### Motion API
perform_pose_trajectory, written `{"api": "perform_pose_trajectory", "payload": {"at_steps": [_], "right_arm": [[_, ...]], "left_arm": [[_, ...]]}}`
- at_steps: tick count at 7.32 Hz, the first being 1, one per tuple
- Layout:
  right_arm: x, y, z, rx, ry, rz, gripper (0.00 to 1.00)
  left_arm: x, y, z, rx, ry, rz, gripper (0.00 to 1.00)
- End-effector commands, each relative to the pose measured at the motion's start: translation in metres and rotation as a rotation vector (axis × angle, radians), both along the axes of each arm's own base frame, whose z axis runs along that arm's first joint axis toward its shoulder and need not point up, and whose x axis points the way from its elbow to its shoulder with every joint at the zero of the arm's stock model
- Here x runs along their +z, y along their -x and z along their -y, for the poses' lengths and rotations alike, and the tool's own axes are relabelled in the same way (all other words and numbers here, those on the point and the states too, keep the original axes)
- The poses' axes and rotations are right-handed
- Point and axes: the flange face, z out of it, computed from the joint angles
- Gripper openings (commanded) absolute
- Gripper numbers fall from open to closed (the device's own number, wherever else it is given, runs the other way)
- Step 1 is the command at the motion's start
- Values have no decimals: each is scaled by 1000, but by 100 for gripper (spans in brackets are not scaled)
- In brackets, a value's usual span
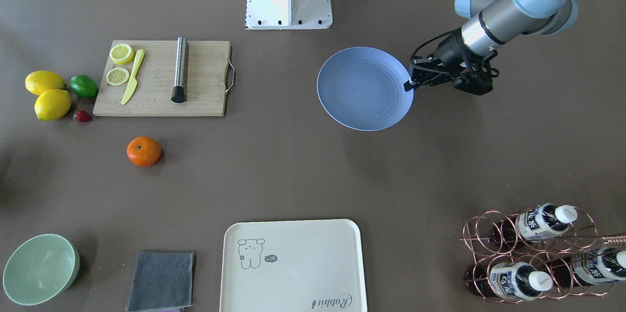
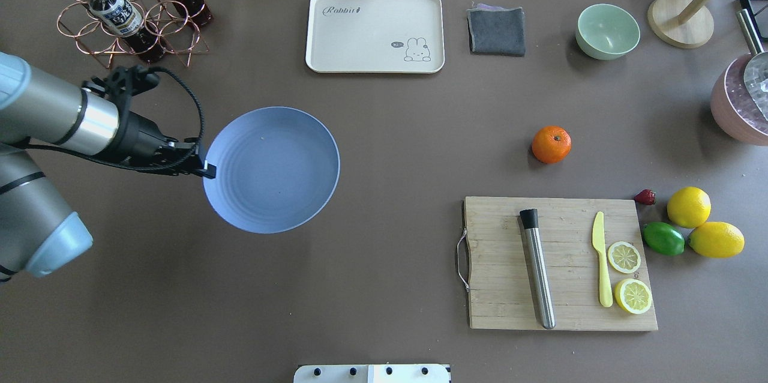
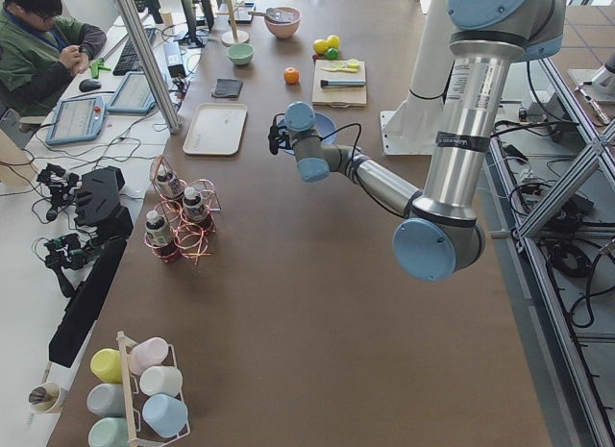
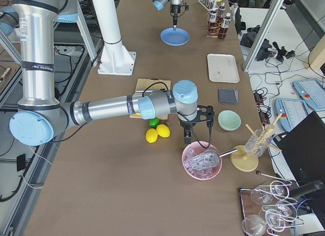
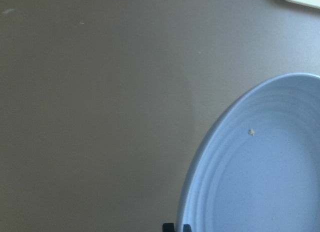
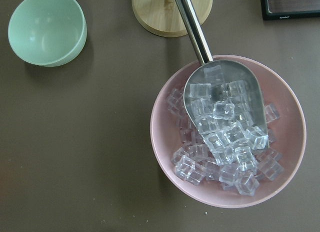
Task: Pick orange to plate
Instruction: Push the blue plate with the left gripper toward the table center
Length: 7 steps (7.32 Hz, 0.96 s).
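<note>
My left gripper (image 2: 207, 168) looks pinched on the plate (image 2: 282, 191) rim, right gripper (image 4: 187, 138) idk. Orange (image 2: 551, 144) sits right of centre; w/ 1 thin rim grip the plate cld slip.

Brown counter (image 2: 396, 131), overhead view. Upper left: copper bottle rack (image 2: 108, 47). Top centre: cream tray (image 2: 372, 32), grey cloth (image 2: 497, 30), green bowl (image 2: 607, 30). Centre left: blue plate (image 2: 271, 170), seating unconfirmed. Right of centre: orange (image 2: 551, 144). Lower right: wooden board (image 2: 498, 275); beside it lemons (image 2: 688, 207), lime (image 2: 663, 238), strawberry (image 2: 645, 197).
</note>
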Motion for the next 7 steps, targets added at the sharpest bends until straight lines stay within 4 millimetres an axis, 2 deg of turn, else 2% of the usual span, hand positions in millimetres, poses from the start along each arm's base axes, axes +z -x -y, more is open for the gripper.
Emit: {"api": "perform_pose_trajectory", "payload": {"at_steps": [1, 2, 3, 4, 6, 7], "right_arm": [[-25, 35, 11, -4, 20, 19, 100], [-32, 43, 18, 1, 29, 25, 100], [-44, 55, 25, 4, 34, 36, 100], [-58, 72, 32, 15, 56, 50, 100], [-77, 104, 42, -3, 63, 61, 100], [-89, 118, 47, -5, 66, 68, 100]], "left_arm": [[-74, -98, -38, -45, 21, 19, 0], [-83, -134, -54, -65, 22, 37, 0], [-74, -156, -51, -90, 17, 71, 0], [-63, -170, -43, -98, 24, 98, 0], [-56, -177, -34, -131, 16, 119, 0], [-56, -177, -33, -133, 16, 119, 55]]}}
